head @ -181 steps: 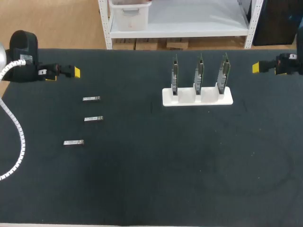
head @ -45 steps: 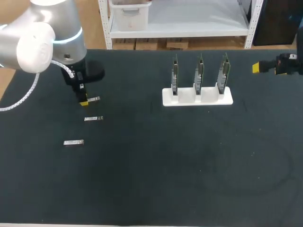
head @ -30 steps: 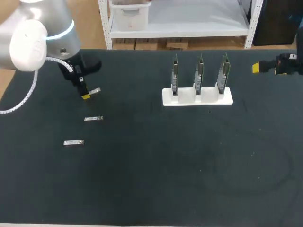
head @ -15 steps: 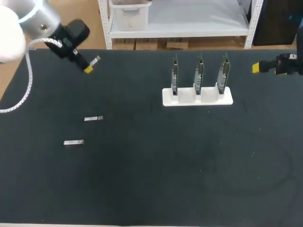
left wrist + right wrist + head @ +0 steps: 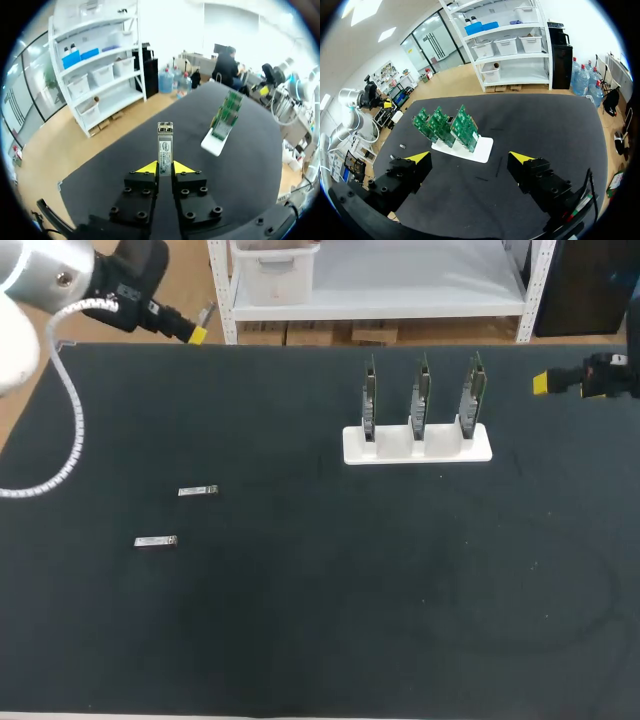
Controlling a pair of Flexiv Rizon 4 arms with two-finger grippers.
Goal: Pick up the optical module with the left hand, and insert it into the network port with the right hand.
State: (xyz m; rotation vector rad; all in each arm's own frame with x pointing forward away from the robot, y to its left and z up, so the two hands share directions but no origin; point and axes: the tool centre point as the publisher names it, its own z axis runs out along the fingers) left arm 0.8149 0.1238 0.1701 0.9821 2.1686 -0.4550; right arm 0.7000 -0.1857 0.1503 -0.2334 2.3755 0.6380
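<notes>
My left gripper (image 5: 195,333) hangs above the table's far left edge, shut on a silver optical module (image 5: 205,312). In the left wrist view the module (image 5: 165,145) stands upright between the yellow tips of that gripper (image 5: 165,168), sticking out well ahead of them. The white stand (image 5: 417,445) carries three upright green network boards (image 5: 421,390) at the middle right. My right gripper (image 5: 541,383) is at the far right edge, off to the side of the stand. In the right wrist view this gripper (image 5: 470,159) is open and empty, the stand (image 5: 465,146) far ahead of it.
Two more silver modules lie on the black mat at the left, one (image 5: 197,490) nearer the middle and one (image 5: 155,541) closer to the front. The stand (image 5: 220,130) shows far ahead of the left gripper.
The left arm has lifted one module off the mat and carried it up and back toward the far left edge, tilting it upward. The right arm has kept still.
</notes>
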